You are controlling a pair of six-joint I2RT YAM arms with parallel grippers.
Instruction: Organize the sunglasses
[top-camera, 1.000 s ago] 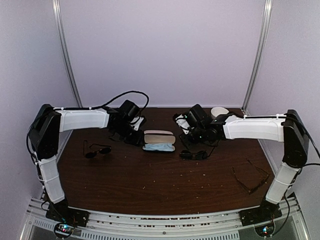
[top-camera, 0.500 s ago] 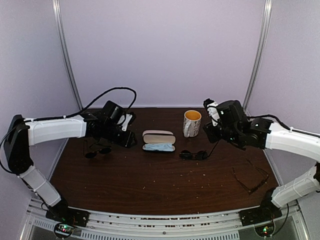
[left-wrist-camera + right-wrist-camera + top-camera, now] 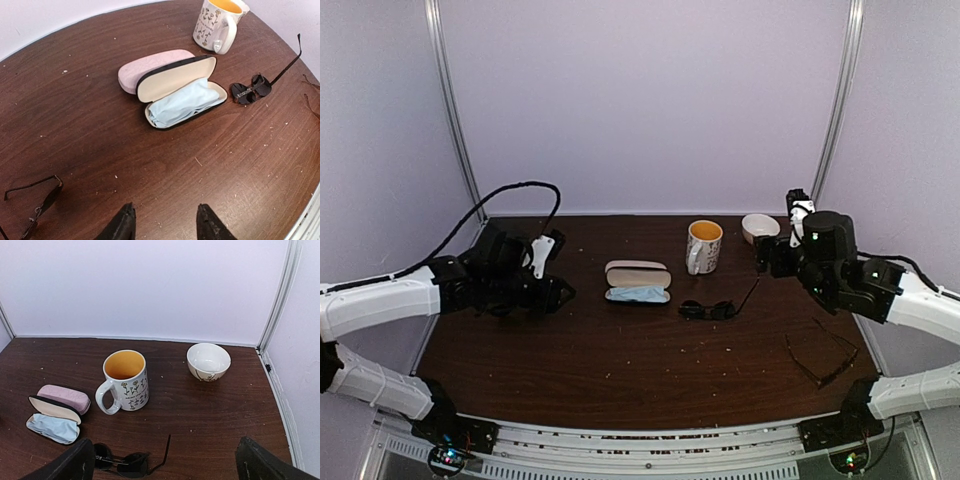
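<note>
Dark brown table (image 3: pixel 620 370), crumbs scattered all over it, pale walls around.

2 white-and-black arms reached in from the frame's lower corners. Left gripper (image 3: pixel 165 225) hung over bare wood at the left of the overhead view, its 2 black fingers (image 3: pixel 124 225) apart with nothing between them. Right gripper (image 3: pixel 166 445) hovered at the right of the overhead view, above the table, claw spread very wide, nothing in it.

Open black case (image 3: pixel 180 95) sat at centre, cream lining, lid up, a light-blue cloth (image 3: pixel 177 104) lying inside. Closed pink case (image 3: pixel 150 67) lay right behind it, touching.

White mug (image 3: pixel 703 246), small floral print, orange-yellow inside, stood upright just right of the cases, handle toward the cases in the right wrist view. White bowl (image 3: pixel 760 227) stood upright near the back edge, to the right of the mug.

3 pairs of sunglasses, all on the table, none in a case:
- black dark-lens pair (image 3: pixel 708 310), centre of the frame, just in front of the mug, 1 temple sticking out toward the upper right
- thin-framed pair (image 3: pixel 823 355), lower right of the overhead view, unfolded, frame colour hard to tell
- thin dark pair (image 3: pixel 37 210), lower left corner of the left wrist view, only partly visible, near the left gripper but apart from it
</note>
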